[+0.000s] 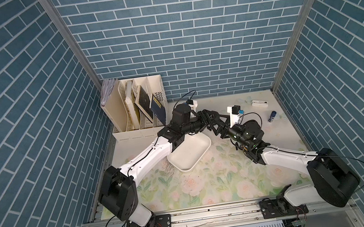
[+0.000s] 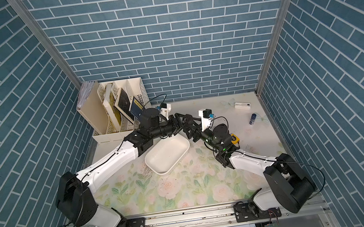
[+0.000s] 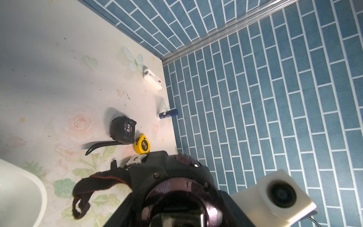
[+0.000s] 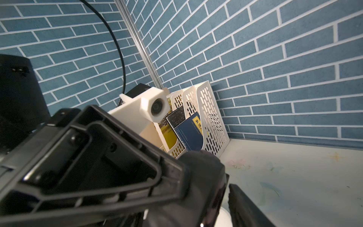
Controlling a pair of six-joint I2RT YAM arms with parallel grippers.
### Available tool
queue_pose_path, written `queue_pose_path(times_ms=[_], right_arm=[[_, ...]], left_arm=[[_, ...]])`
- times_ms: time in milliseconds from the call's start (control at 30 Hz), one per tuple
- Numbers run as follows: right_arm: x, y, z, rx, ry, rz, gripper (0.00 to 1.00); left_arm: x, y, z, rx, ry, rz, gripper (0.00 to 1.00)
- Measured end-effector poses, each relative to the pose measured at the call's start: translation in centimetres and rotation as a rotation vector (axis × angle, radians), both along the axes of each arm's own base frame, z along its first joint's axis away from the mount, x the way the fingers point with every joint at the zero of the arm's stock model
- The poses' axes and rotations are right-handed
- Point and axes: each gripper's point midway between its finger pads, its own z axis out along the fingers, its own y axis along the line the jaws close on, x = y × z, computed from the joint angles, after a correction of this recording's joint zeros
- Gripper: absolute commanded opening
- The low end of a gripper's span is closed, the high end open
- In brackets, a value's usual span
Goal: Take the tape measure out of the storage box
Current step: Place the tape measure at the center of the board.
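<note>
Strapped tape measure [image 3: 172,182] clenched in left fingers [image 1: 208,116]; right fingers [image 1: 218,130] unclear; tabletop tape measure [image 3: 122,129] reads 5M.

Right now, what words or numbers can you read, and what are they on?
"5M" on the black tape measure.
Yellow tape measure: label too blurred.
Blue book: Chinese characters, too small.
Blue tube: print unreadable.
</note>
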Motion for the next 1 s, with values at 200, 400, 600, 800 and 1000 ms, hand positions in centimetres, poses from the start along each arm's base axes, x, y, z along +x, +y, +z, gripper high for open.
queue_pose_path(times_ms=[200, 400, 600, 800, 1000], right_arm=[[0.5, 0.2, 0.1, 0.006, 0.001, -0.011, 0.46], [0.9, 0.3, -0.6, -0.062, -0.04, -0.036, 0.22], [1.0, 0.3, -0.6, -0.062, -0.039, -0.041, 0.09], [1.3, -0.8, -0.4, -0.046, 0.003, -0.099, 0.08], [1.0, -3.6, 0.7, -0.103, 0.022, -0.221, 0.09]], left_arm=[[0.1, 0.0, 0.0, -0.005, -0.003, 0.006, 0.0], [0.6, 0.6, -0.6, 0.002, 0.017, 0.053, 0.11], [0.7, 0.6, -0.5, 0.002, 0.015, 0.056, 0.66], [0.0, 0.6, 0.2, 0.008, -0.018, 0.023, 0.95], [0.0, 1.7, 1.0, 0.043, -0.057, 0.016, 1.0]])
